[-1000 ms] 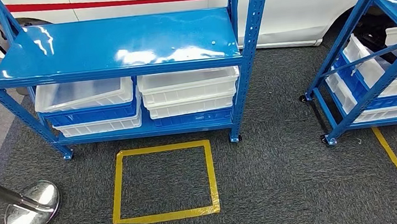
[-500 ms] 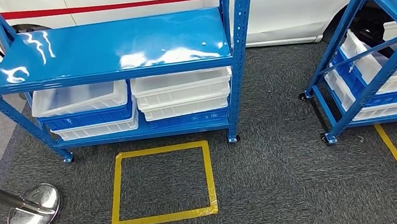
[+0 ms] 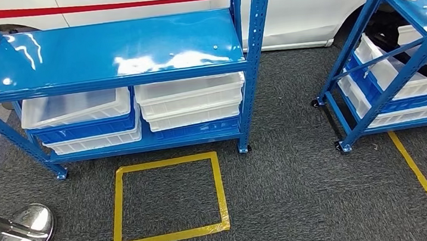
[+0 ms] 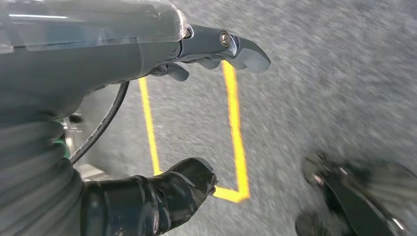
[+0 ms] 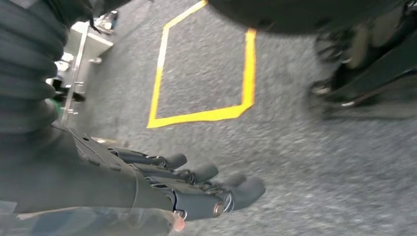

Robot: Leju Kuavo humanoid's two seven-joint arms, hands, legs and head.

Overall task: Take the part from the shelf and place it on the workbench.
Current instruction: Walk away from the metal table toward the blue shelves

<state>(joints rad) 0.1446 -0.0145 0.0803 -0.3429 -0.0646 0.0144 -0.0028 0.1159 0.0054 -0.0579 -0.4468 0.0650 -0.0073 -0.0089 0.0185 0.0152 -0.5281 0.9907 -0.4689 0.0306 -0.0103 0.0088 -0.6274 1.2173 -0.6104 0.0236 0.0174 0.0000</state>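
Part and shelf (image 3: 114, 50) are the business here, yet no part can be made out: the blue top deck ahead is bare and glossy, and the trays (image 3: 191, 99) beneath it, white stacked on blue, show nothing inside that I can identify from this height.

Left hand (image 4: 196, 113) hangs at the robot's side with thumb and dark fingers apart and nothing between them; carpet and a corner of yellow tape lie below it. Right hand (image 5: 196, 189) also hangs low, fingers stretched out side by side, loosely apart, gripping nothing. Both look slack, which I judge fits an approach on foot, before any reach.

Outward from the hands, close ahead and below, a yellow taped rectangle (image 3: 168, 200) marks the carpet just in front of the shelf's feet. I take it as a standing spot, placed so the deck and trays would come within reach from there.

Farther off to the right-hand side stands a second blue rack (image 3: 397, 65), holding more white and blue trays, with another taped outline beside it. Off to the left-hand side sits the chrome base of a barrier post (image 3: 16, 234). Dark grey carpet (image 3: 303, 195) covers the floor, and a white vehicle (image 3: 306, 3) with a red stripe runs behind the racks. No workbench is identifiable.
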